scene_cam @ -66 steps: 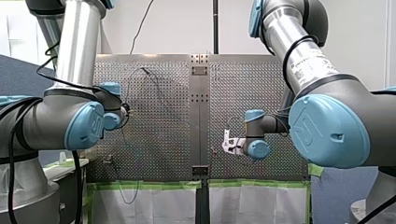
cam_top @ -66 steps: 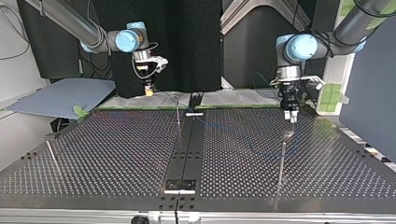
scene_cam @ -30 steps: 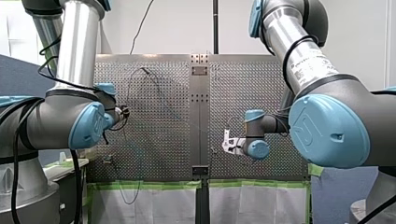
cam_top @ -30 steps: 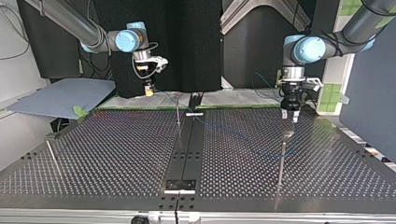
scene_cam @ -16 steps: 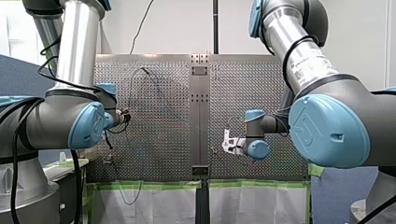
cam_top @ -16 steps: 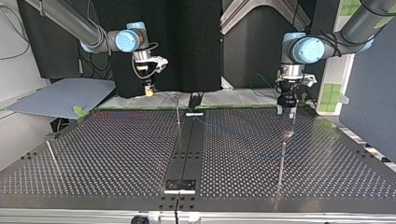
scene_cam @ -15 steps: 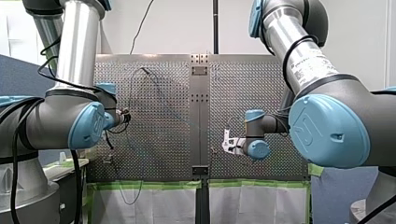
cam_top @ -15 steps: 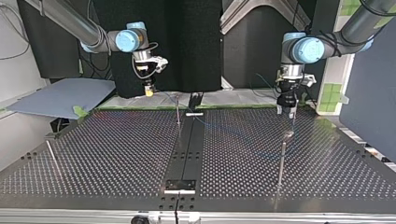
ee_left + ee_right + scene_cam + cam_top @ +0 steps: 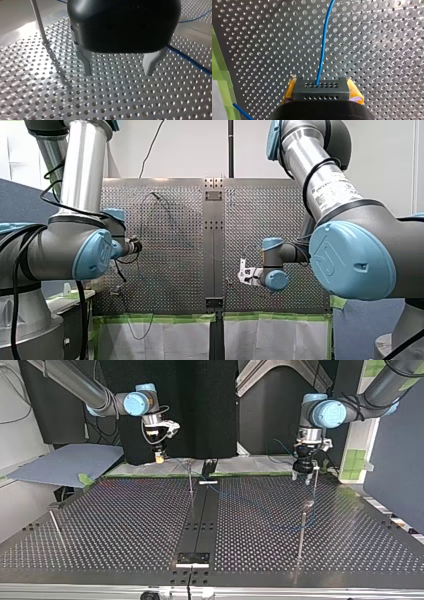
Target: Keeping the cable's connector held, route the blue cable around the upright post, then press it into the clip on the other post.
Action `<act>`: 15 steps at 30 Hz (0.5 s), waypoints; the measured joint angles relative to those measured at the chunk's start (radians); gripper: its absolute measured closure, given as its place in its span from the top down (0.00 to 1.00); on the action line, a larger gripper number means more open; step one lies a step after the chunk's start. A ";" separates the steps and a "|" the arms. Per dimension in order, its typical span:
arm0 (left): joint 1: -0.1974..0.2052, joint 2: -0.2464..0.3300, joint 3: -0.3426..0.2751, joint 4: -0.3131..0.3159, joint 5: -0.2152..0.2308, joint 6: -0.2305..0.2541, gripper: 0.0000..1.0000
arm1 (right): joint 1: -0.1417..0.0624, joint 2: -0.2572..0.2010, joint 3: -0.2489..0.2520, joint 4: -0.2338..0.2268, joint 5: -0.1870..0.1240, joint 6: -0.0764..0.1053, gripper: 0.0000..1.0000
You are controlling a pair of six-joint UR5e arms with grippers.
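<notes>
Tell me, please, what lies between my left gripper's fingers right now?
Only bare perforated table, as the left wrist view shows; the blue cable runs outside the left gripper's open fingers.

Front view: plain white wall (image 9: 185,150) at the far side, dark vertical pole (image 9: 230,145) up its middle, thin black lead (image 9: 150,150) hanging down it. Perforated metal table (image 9: 270,210), green tape (image 9: 160,318) along the near edge, white sheeting (image 9: 165,340) below. Top view: black backdrop (image 9: 200,405) behind, grey-blue board (image 9: 65,462) off the table's far left corner, dark blue panel (image 9: 395,460) at right, green tape squares (image 9: 356,460) just beside it.
</notes>
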 joint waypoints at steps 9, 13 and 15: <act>-0.010 0.013 0.000 -0.006 0.027 -0.076 1.00 | 0.000 0.000 0.000 0.001 0.000 -0.001 0.00; -0.010 0.018 0.000 -0.007 0.032 -0.109 1.00 | 0.000 0.000 0.000 0.000 0.000 0.000 0.00; -0.010 0.018 0.000 -0.007 0.033 -0.124 1.00 | 0.000 0.000 0.000 0.000 0.000 0.000 0.00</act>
